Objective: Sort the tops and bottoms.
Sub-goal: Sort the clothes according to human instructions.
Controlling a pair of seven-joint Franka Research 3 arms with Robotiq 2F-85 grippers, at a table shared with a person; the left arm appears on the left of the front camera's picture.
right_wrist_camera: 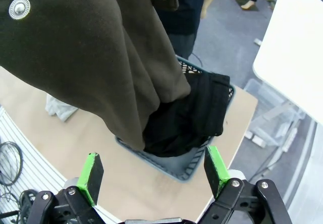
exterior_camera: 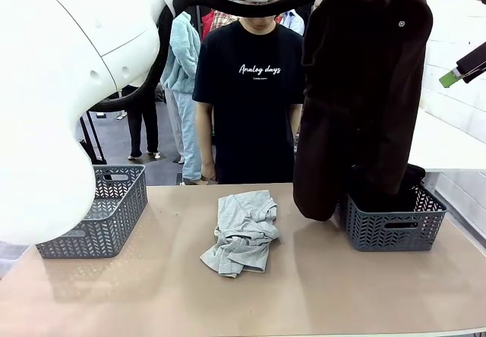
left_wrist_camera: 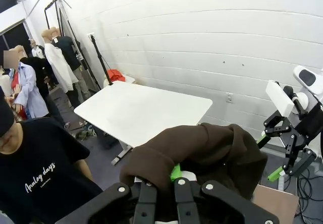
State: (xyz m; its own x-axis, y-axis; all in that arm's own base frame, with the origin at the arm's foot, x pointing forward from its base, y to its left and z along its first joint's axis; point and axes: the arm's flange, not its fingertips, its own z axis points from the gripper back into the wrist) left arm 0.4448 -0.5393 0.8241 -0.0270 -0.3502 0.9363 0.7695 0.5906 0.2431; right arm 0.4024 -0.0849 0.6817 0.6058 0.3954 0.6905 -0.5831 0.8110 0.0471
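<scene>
Brown garment (exterior_camera: 364, 86) hangs from your left fingers (left_wrist_camera: 175, 172), clamped on its top, hem straddling the rim of the right basket (exterior_camera: 395, 231) with the black garment (right_wrist_camera: 197, 113). Release here and it may slump onto the worktop (exterior_camera: 364, 291). Right fingers (right_wrist_camera: 91, 176) stand wide, empty; T-shirt (exterior_camera: 243, 231) lies mid-worktop.

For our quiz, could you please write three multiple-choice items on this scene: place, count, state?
1. Where is the black garment? A) right basket B) table's middle C) floor
2. How many mesh baskets? A) one B) two C) three
3. Right gripper: its fingers are A) open, empty B) shut on cloth C) shut on a basket
A: it lies in the basket below the hanging brown garment. B: one at each table end. A: green pads apart, nothing between.
</scene>
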